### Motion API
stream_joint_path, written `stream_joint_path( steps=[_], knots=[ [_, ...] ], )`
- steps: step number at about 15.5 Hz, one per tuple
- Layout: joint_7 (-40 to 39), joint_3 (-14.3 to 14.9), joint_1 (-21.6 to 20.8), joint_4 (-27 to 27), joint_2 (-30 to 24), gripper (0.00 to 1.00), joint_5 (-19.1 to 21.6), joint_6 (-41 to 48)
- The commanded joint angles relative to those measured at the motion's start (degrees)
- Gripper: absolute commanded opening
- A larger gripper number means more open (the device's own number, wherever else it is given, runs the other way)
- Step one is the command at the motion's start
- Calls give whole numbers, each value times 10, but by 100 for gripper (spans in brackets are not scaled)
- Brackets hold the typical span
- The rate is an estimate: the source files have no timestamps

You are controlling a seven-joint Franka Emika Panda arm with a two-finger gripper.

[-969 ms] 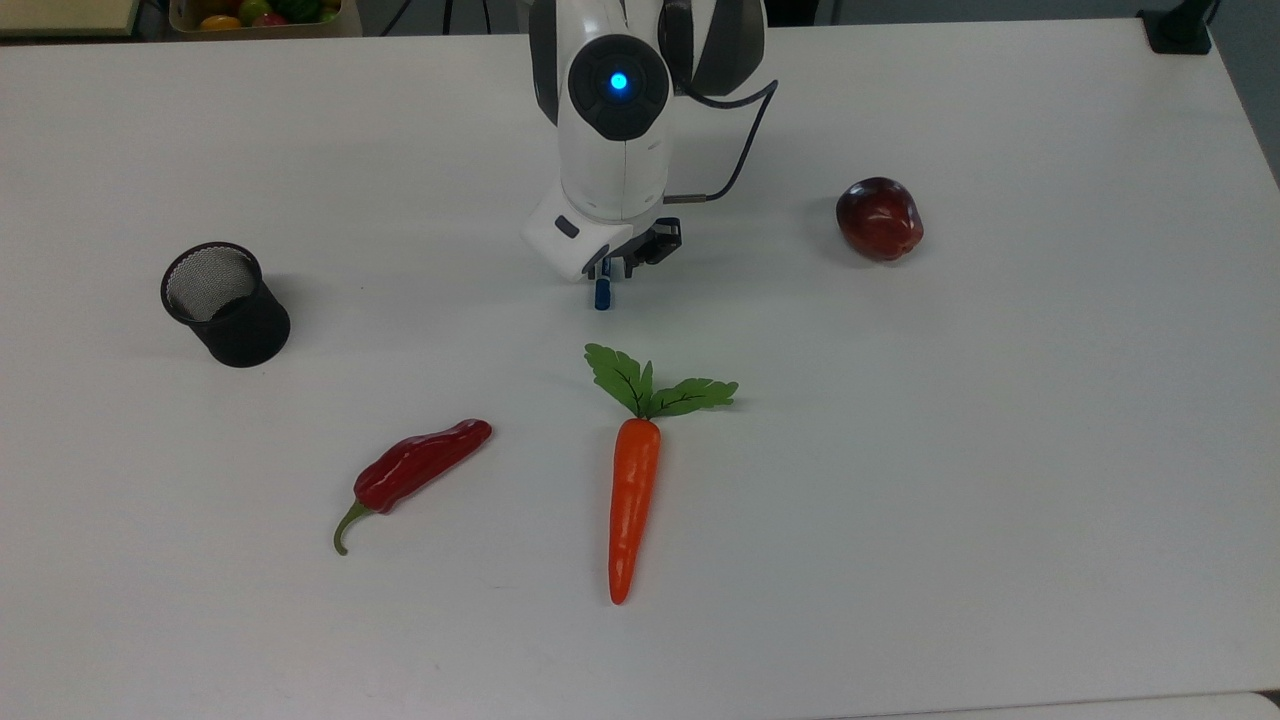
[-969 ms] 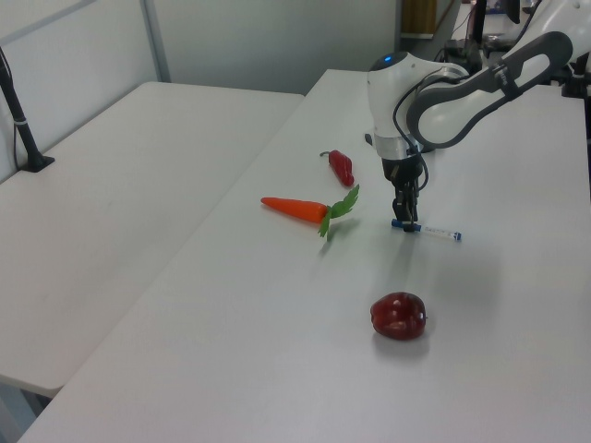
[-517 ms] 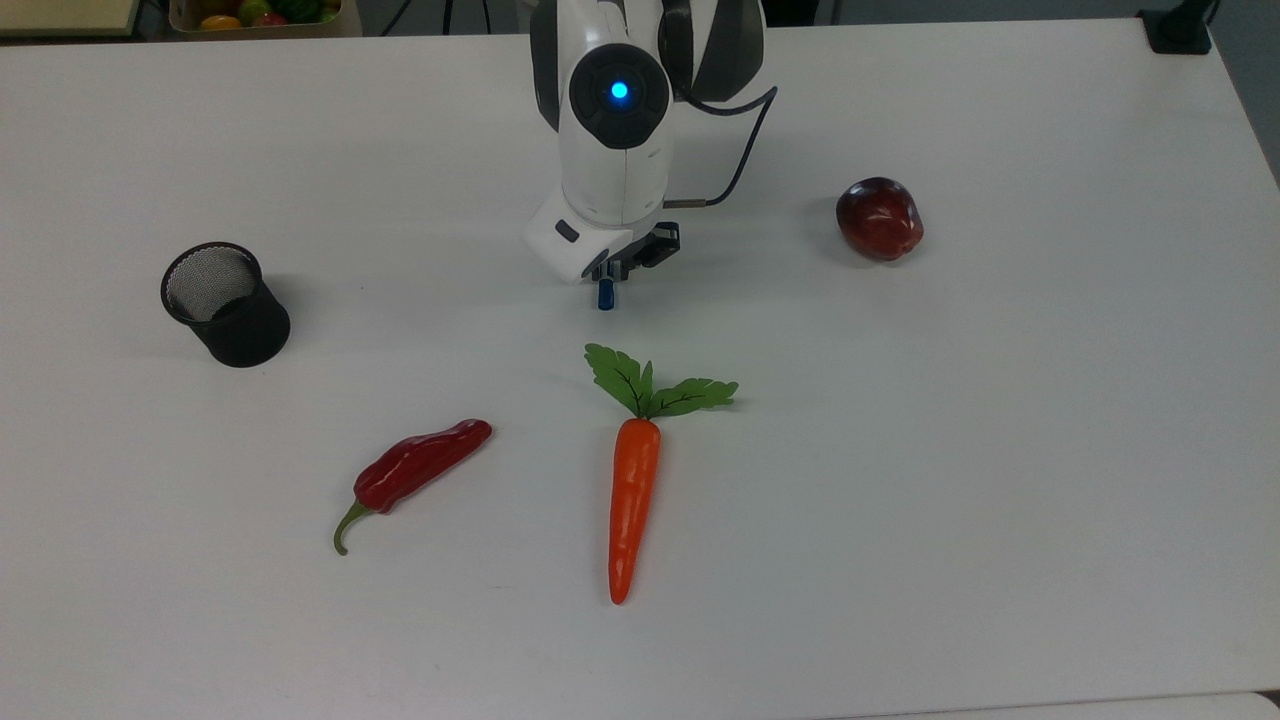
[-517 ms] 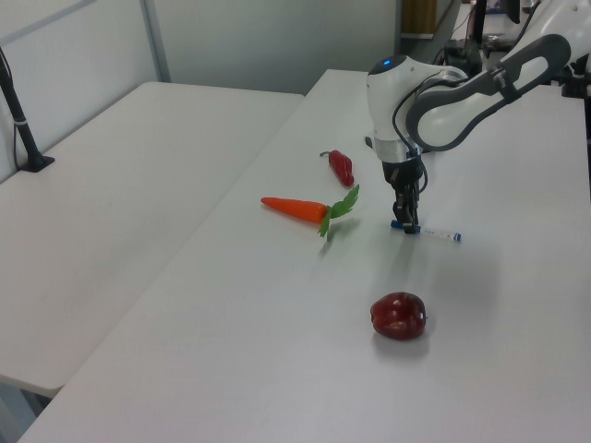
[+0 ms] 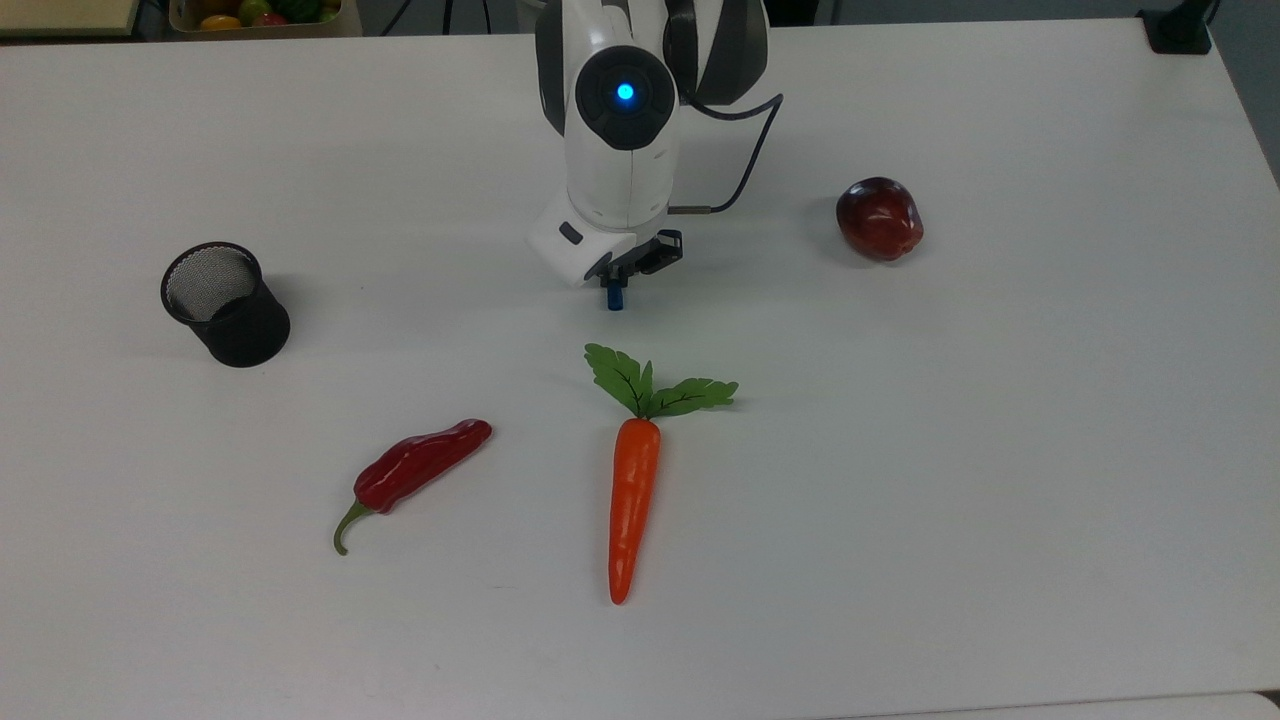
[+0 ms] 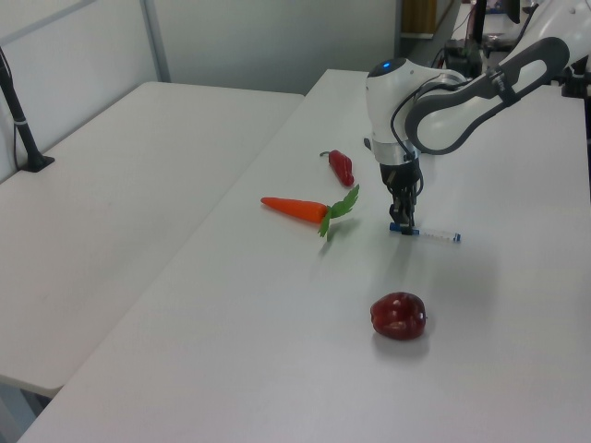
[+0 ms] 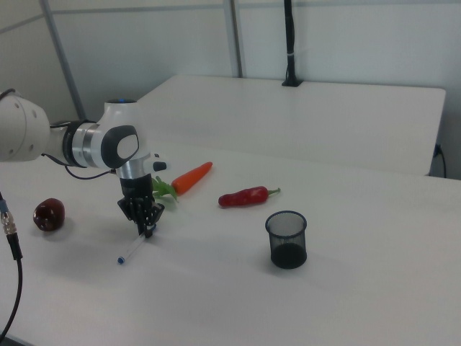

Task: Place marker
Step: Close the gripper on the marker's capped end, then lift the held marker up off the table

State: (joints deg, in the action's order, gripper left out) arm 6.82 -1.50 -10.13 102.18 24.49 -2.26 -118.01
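Note:
The marker (image 5: 612,298) is a slim white pen with a blue cap. Its blue cap pokes out from under the wrist in the top view. In the left view the marker (image 6: 434,234) lies low across the white table, its white barrel pointing to the left view's right. My gripper (image 6: 404,224) points straight down with its fingers closed on the cap end. In the right view the marker (image 7: 132,249) slopes from my gripper (image 7: 148,229) down to its blue tip near the table. My gripper (image 5: 615,283) sits behind the carrot's leaves.
A black mesh cup (image 5: 225,303) stands at the top view's left. In front of the gripper lie a red chilli pepper (image 5: 420,465) and a carrot (image 5: 633,500). A dark red apple (image 5: 879,219) sits at the top view's right. A box of fruit (image 5: 255,15) is beyond the table's far edge.
The arm and gripper have shifted slightly to the top view's right, and the marker's blue cap has gone with them. Nothing else on the table has moved.

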Motion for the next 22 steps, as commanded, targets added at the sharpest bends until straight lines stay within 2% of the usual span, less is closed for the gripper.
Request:
stream_joint_path(
  steps=[1,6,12,14,18,22],
  knots=[
    [15,4,-10,-1,-15,10,-9,14],
    [17,4,-12,-45,-40,10,-6,91],
    [21,10,-5,-170,-51,10,1,206],
    [21,20,12,-196,-54,10,0,210],
    [14,31,64,-200,-72,10,-11,191],
    [10,80,85,-197,-77,10,-35,112]
  ],
)
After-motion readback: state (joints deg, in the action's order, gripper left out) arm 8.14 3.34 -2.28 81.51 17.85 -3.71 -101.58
